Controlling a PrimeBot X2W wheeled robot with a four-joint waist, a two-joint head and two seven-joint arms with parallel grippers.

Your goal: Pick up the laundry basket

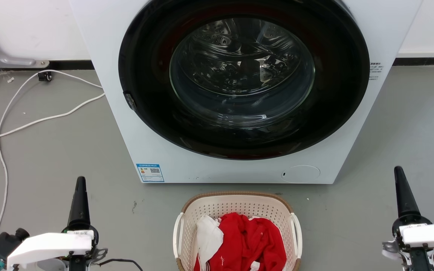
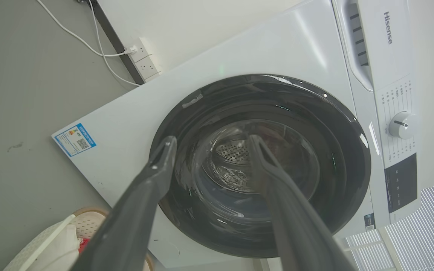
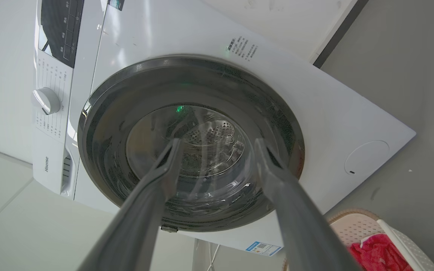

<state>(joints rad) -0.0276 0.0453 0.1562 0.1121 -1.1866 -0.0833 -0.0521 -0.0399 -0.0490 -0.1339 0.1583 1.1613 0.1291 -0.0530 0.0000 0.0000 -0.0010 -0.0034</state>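
Note:
The laundry basket (image 1: 236, 205), cream-white and perforated with a brown rim and white side handles, sits on the floor at the bottom centre of the head view, holding red and white clothes. Its corner also shows in the left wrist view (image 2: 85, 224) and the right wrist view (image 3: 356, 226). My left gripper (image 1: 80, 180) stands well to the basket's left, and my right gripper (image 1: 398, 170) well to its right, both above the floor and apart from the basket. In the wrist views the left gripper (image 2: 211, 140) and right gripper (image 3: 219, 142) are open with nothing between their fingers.
A white front-loading washer (image 1: 126, 124) with a dark round door stands right behind the basket. White cables (image 1: 4, 158) trail over the grey floor at the left. A wall socket (image 2: 145, 62) sits on the wall behind. Bare floor lies on both sides of the basket.

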